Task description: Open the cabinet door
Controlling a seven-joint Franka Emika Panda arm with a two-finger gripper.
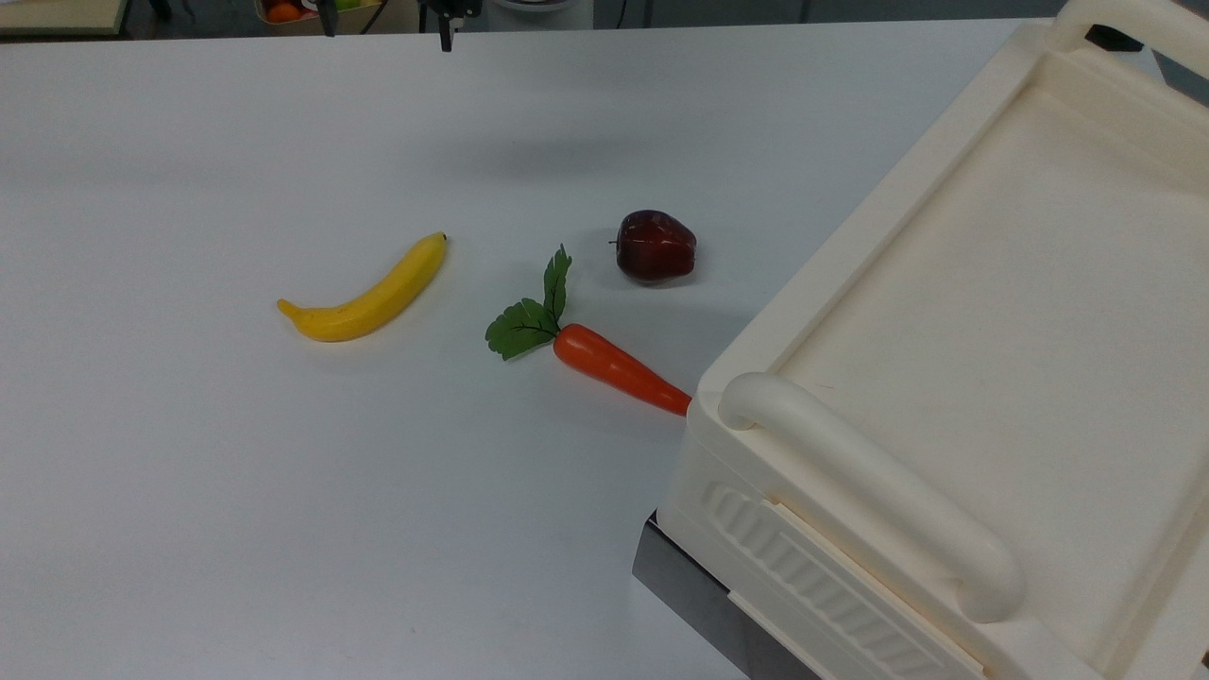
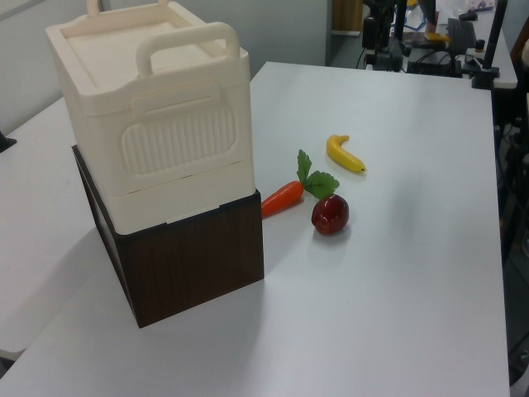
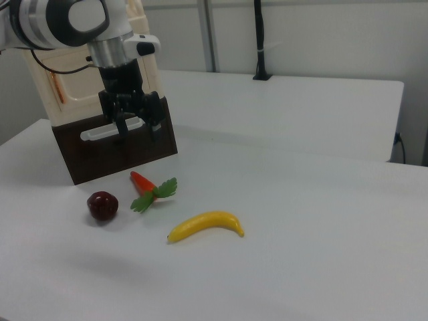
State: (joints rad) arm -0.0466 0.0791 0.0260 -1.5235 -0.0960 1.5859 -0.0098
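We see the gripper (image 3: 137, 127), its two fingers parted with nothing between them, hanging above the white table (image 3: 301, 200) in the right view, in front of the cream cabinet (image 2: 157, 124) on its dark brown base (image 2: 194, 265). The cabinet door (image 3: 73, 90) is the cream panel facing the arm. A carrot (image 1: 619, 366), apple (image 1: 655, 246) and banana (image 1: 368, 295) lie beside the base.

Smooth cream plastic cabinet (image 2: 157, 99), dark wood-grain base (image 2: 194, 260), matt white table (image 1: 283, 491)
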